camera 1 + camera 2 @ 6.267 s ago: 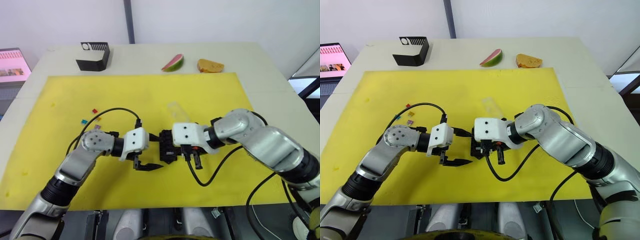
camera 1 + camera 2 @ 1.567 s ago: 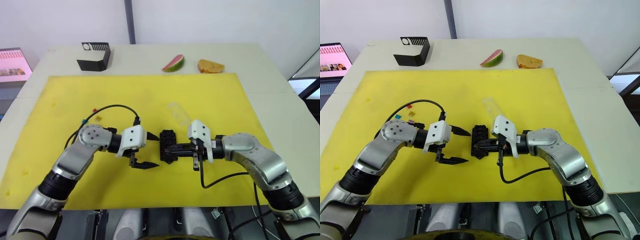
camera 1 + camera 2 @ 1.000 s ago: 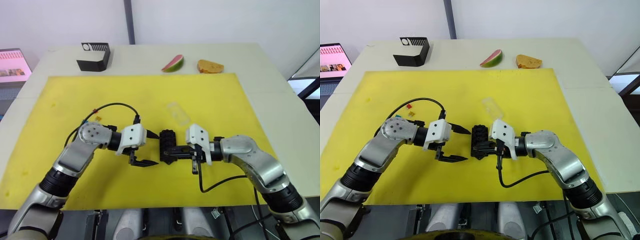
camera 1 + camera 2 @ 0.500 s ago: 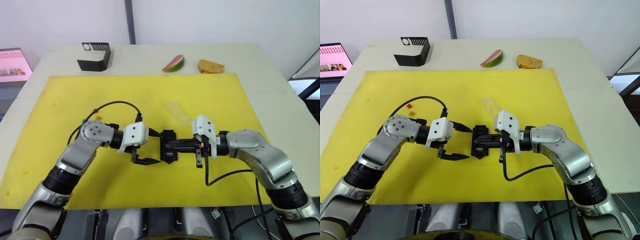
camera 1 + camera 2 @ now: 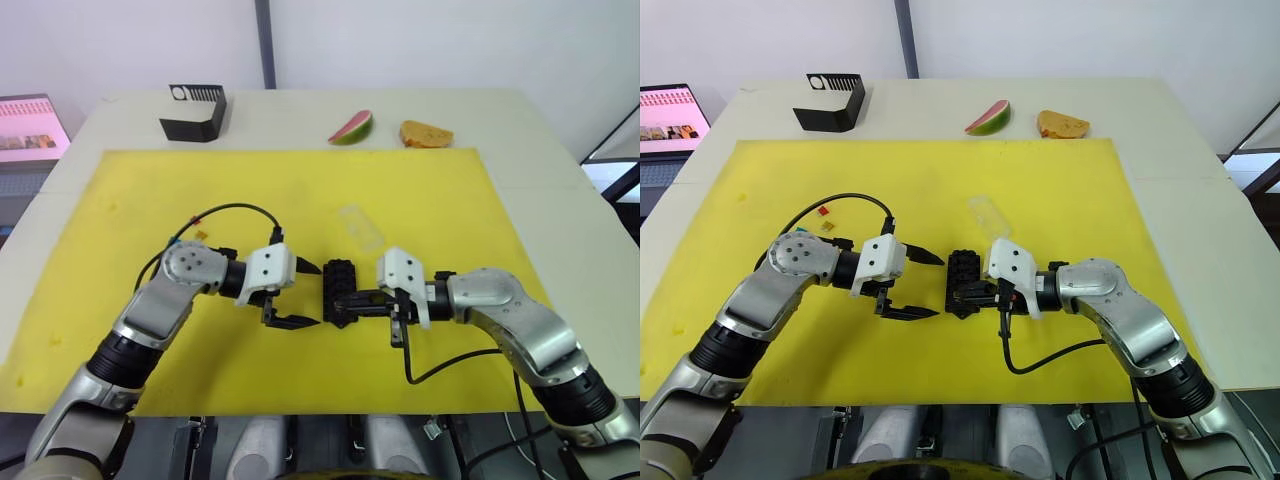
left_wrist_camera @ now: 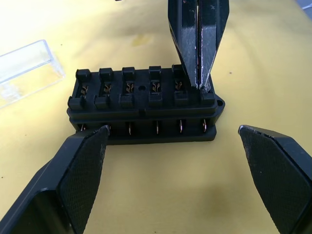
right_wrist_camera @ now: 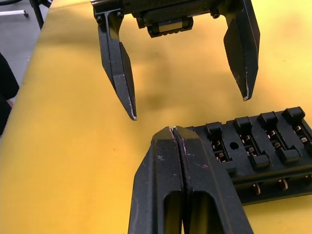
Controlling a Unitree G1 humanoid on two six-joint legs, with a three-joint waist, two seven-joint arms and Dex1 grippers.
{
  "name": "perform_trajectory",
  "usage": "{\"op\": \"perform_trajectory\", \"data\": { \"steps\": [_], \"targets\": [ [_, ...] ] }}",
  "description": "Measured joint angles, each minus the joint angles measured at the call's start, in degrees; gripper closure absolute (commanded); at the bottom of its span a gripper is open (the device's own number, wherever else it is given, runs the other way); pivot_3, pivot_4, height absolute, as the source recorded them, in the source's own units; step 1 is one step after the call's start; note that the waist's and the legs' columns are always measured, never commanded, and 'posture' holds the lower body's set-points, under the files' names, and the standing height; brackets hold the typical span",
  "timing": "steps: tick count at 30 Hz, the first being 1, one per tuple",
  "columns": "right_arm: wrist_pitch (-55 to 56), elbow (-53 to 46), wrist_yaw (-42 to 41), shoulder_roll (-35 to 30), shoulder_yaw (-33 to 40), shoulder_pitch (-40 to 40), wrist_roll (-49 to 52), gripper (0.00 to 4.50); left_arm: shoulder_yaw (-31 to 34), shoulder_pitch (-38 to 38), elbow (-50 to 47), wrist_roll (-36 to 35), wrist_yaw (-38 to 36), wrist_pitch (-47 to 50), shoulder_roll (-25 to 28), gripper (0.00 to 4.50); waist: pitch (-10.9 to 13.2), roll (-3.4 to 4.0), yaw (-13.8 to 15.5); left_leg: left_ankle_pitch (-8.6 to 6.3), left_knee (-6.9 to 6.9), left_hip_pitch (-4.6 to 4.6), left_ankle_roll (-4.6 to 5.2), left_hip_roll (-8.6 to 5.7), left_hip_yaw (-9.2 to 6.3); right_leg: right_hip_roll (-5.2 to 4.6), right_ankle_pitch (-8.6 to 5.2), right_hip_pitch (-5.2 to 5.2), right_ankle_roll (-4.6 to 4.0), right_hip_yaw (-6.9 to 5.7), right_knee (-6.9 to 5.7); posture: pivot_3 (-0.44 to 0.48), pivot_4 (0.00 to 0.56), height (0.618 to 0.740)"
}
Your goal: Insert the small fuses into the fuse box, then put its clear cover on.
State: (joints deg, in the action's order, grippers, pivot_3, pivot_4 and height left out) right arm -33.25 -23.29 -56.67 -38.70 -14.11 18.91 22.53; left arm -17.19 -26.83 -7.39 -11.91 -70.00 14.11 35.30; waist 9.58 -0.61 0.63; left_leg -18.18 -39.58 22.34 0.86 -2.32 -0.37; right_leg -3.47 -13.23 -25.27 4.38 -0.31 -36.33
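- Change since half a second ago: the right gripper (image 5: 986, 293) has drawn its white wrist housing closer to the fuse box (image 5: 962, 283), and its forearm sits lower and nearer the front edge of the yellow mat (image 5: 1060, 180). The left gripper (image 5: 925, 285) is much where it was, as is the box.
- Small fuses (image 5: 822, 219): a loose scatter of red, amber and bluish pieces on the mat's left part, behind the left forearm and well apart from both grippers (individual colours hard to separate).
- Left arm: forearm runs in from the front left, elbow bent, wrist pointing toward the mat's centre. Its two black fingers (image 6: 80, 168) are spread wide and hold nothing; the tips stop just short of the box's left side, one to the far side and one to the near side.
- Fuse box: lies flat near the mat's centre, between the two grippers, slots facing up; in the left wrist view the visible slots show only metal contacts.
- Right arm: reaches in from the front right, elbow out, wrist level and pointing left. Its fingers are pressed together with no gap, and nothing is seen between them; in the left wrist view the closed tips rest on the box's top at its end slot.
- Clear cover (image 5: 986, 213): flat on the mat just behind the box, apart from both grippers.
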Motion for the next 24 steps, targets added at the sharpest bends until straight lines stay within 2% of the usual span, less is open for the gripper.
{"op": "perform_trajectory", "data": {
  "steps": [3, 7, 10, 13, 16, 20, 24],
  "targets": [
    [-1.4, 0.07, 1.14, 0.46, 2.26, 0.57, 1.35, 4.46, 2.14, 1.71, -0.59, -2.05, 2.46, 2.23, -1.7, 0.0, 0.0, 0.0, 0.01, 0.0, -0.07, 0.02, 0.0, 0.0, 0.0, 0.0, 0.0, -0.01, 0.0, 0.0, -0.03, 0.0, 0.15, 0.74],
    [-4.15, -1.38, 1.28, -1.08, 9.17, 0.05, 6.27, 4.46, 7.67, 9.18, -6.49, -7.11, 6.55, 7.84, -1.34, 0.0, 0.0, 0.0, -0.01, -0.03, -0.07, 0.04, 0.03, 0.04, -0.01, -0.01, 0.0, -0.02, 0.0, 0.01, -0.03, 0.0, 0.15, 0.74],
    [-7.69, -2.85, 2.81, -2.71, 15.59, -0.69, 10.56, 4.46, 14.98, 14.13, -12.12, -13.84, 11.17, 15.48, -1.12, 0.0, 0.0, 0.0, 0.04, -0.1, -0.09, 0.05, 0.17, 0.05, -0.02, -0.04, 0.0, -0.01, 0.0, 0.02, -0.03, 0.0, 0.15, 0.74],
    [-9.23, -1.36, 3.77, -8.27, 23.54, -4.37, 11.34, 3.58, 28.64, 20.44, -15.29, -22.41, 17.92, 23.97, -1.01, 0.0, -0.01, 0.01, 0.11, -0.16, -0.1, 0.04, 0.23, 0.05, -0.04, -0.06, 0.0, 0.04, 0.0, 0.02, 0.02, 0.0, 0.15, 0.74],
    [-12.32, 4.53, 4.69, -12.89, 29.47, -8.69, 10.29, 2.14, 41.31, 27.87, -14.57, -26.37, 21.51, 28.45, 1.35, 0.0, -0.01, 0.02, -0.03, -0.16, -0.09, 0.02, 0.22, 0.05, -0.02, -0.05, 0.0, 0.05, -0.01, 0.02, 0.05, 0.0, 0.15, 0.74],
    [-12.38, 8.69, 4.22, -14.36, 33.63, -10.63, 10.29, 0.05, 54.92, 38.3, -9.43, -30.33, 19.85, 31.64, 5.51, 0.0, -0.04, 0.09, -0.23, -0.16, -0.02, -0.05, 0.22, 0.07, -0.02, -0.05, -0.01, 0.06, -0.03, 0.02, 0.03, 0.0, 0.15, 0.74],
    [-8.55, 13.12, 3.29, -16.97, 35.05, -12.0, 7.68, 0.01, 63.03, 46.39, -1.49, -31.09, 15.42, 31.73, 9.3, 0.0, -0.05, 0.09, 0.23, -0.18, -0.03, -0.07, 0.26, 0.06, 0.0, -0.09, -0.12, 0.18, -0.21, 0.01, 0.14, 0.0, 0.15, 0.74]
  ]
}}
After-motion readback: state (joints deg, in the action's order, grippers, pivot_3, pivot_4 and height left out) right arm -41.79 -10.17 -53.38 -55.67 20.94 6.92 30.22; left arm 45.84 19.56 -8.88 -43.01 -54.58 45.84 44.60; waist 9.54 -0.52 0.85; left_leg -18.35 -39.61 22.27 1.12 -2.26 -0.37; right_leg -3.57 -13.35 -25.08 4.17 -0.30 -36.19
